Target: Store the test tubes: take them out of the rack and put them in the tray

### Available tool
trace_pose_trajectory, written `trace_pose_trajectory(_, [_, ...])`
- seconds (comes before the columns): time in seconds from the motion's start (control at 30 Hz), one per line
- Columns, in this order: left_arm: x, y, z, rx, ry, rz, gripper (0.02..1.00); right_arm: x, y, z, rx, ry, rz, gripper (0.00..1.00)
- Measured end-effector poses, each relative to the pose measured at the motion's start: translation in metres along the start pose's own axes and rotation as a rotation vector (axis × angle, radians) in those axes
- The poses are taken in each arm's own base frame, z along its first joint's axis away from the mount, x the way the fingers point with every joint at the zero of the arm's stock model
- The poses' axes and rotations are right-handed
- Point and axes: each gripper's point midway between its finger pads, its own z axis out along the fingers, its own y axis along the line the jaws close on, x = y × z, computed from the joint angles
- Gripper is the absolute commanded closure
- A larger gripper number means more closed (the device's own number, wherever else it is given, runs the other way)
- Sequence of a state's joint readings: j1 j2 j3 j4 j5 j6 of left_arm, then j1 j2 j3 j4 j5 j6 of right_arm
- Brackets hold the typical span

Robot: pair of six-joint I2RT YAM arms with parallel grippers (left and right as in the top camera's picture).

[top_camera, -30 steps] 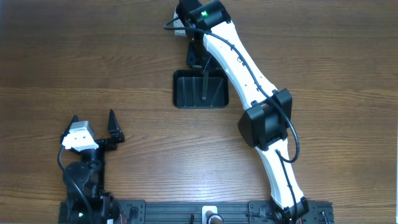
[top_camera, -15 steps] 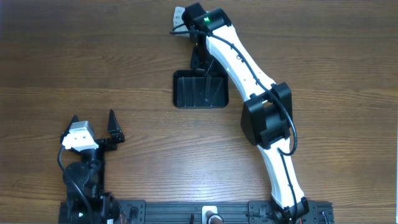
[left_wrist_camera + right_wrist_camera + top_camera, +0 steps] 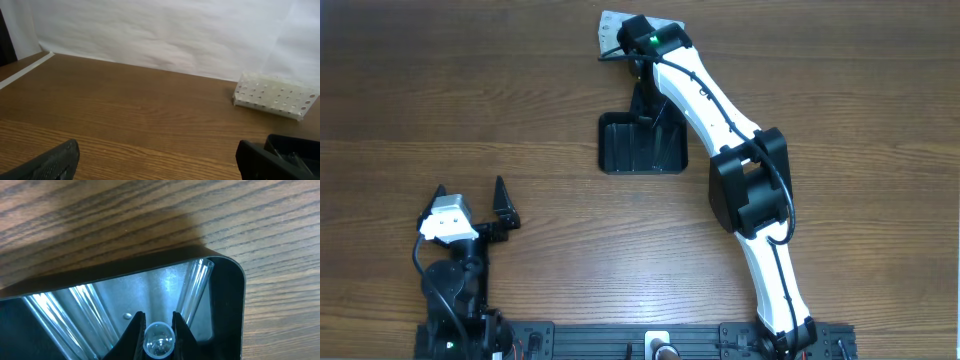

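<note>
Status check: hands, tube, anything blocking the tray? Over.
Right hand shut on test tube, over the tray. Left hand open, well clear of the tray. Other tubes lie in tray; nothing blocking seen.

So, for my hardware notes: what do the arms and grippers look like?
The right arm has white shells, black joint housings, a looping black cable and a green light; the right gripper is black. The left arm is black with a white wrist block; the left gripper has pointed black fingers.
</note>
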State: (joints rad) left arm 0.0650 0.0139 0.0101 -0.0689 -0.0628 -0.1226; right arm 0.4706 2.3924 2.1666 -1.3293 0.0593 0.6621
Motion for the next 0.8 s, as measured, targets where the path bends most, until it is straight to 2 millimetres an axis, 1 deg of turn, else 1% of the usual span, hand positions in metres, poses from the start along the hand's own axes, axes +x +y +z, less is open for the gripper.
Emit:
trace_pose_trajectory(0.53, [0.000,0.000,0.000,0.000,0.000,0.000,0.020,-0.004,0.003,0.003,-0.014,-0.015,0.013,0.930])
trace_pose_trajectory(0.8, [0.000,0.000,0.000,0.000,0.000,0.000,0.020,-0.007,0.005,0.012,-0.012,-0.013,0.015,0.919])
